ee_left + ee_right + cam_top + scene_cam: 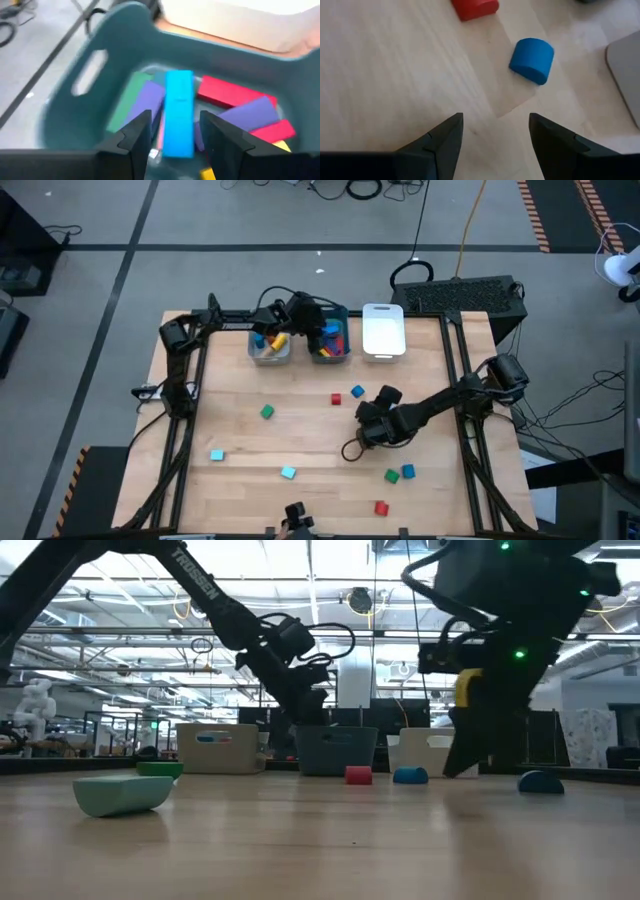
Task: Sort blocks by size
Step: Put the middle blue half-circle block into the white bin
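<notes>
Left gripper [172, 137], fingers spread, poised above the teal tray [75, 65] at the table's far edge; between its fingers, in the left wrist view, a cyan bar [179, 112] lies free among the tray's contents, no finger visibly touching it; beside that bar, a purple bar [145, 102], a green bar [129, 95], a red bar [227, 92], a second purple bar [250, 114] and a second red piece [274, 131]. Grey tray [269, 346] just left of the teal one, holding yellow, orange and blue pieces; white tray [383, 330] just right of it.

Right gripper [495, 135], fingers apart and holding nothing, low over the bare wooden table [300, 430] right of centre; ahead of its fingers a blue cylinder [531, 60] lying on its side, and beyond it a red block [475, 8], the two near but apart.

Loose blocks elsewhere on the table in the high view: green cube [267, 411] left of centre; two cyan blocks [217, 455] [288, 472] toward the near left; green piece [391, 475] and blue piece [408, 471] just beside each other near the right; red piece [381, 507] at the near edge.
</notes>
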